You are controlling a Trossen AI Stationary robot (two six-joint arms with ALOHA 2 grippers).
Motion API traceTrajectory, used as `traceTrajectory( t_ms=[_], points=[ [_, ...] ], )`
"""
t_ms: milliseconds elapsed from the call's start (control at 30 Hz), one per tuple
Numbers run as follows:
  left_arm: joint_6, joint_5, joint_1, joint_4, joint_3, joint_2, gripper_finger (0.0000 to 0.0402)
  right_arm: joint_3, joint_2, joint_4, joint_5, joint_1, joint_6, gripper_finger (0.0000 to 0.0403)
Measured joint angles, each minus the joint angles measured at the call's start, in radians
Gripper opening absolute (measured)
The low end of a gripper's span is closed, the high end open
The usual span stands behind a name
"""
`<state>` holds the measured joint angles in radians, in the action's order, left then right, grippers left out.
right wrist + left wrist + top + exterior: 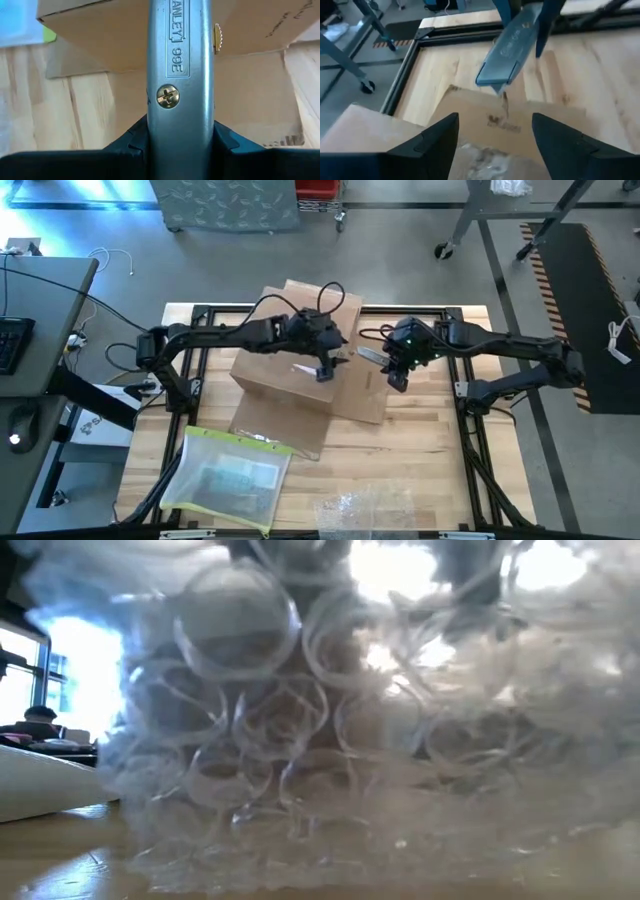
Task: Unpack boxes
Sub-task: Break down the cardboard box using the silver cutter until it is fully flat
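Observation:
A brown cardboard box point(285, 370) stands at the table's middle, with flaps lying flat on the wood toward the near and right sides. My left gripper point(322, 372) hovers open over the box top point(490, 120), nothing between its fingers point(440, 140). My right gripper point(397, 380) is just right of the box, shut on a grey utility knife point(370, 355). The knife's front end point(492, 80) points at the box. The low view shows none of these things. My right gripper pinches the knife's metal handle point(180, 130) between its two fingers, which lie along the knife. The fingers slant down from the table's right side. The knife juts forward beyond the fingertips toward the box, lifted clear of box and table.
A flat clear sleeve with a yellow edge point(230, 480) lies near the front left. Crinkly bubble film point(365, 508) sits at the front edge and fills the low view point(320, 740). Black frame rails point(200, 315) border the table. Bare wood point(430, 450) shows at the right front.

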<state>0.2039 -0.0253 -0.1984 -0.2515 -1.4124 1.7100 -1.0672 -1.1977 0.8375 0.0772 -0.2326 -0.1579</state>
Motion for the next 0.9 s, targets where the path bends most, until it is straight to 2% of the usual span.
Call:
traceTrajectory(
  t_ms=[200,367,567,767,833,900],
  points=[
    [-0.165,-0.002,0.002,0.019,0.000,0.000,0.0196,0.001,0.017,-0.018,-0.011,0.005,-0.010,0.0093],
    [-0.234,0.018,0.002,0.032,0.002,0.017,0.0161,0.001,0.016,-0.036,-0.013,0.005,0.000,0.0093],
    [-0.219,0.008,0.002,0.072,0.001,0.027,0.0105,0.002,0.016,-0.036,-0.012,0.005,0.006,0.0093],
    [-0.192,-0.021,0.004,0.069,0.001,0.029,0.0019,0.002,0.016,-0.032,-0.012,0.005,0.009,0.0093],
    [-0.180,-0.052,0.014,0.065,0.001,0.029,0.0006,0.002,0.016,-0.024,-0.013,0.005,0.009,0.0093],
    [-0.149,-0.042,0.040,0.065,0.001,0.029,0.0007,0.002,0.016,-0.009,-0.026,0.005,0.016,0.0093]
  ],
)
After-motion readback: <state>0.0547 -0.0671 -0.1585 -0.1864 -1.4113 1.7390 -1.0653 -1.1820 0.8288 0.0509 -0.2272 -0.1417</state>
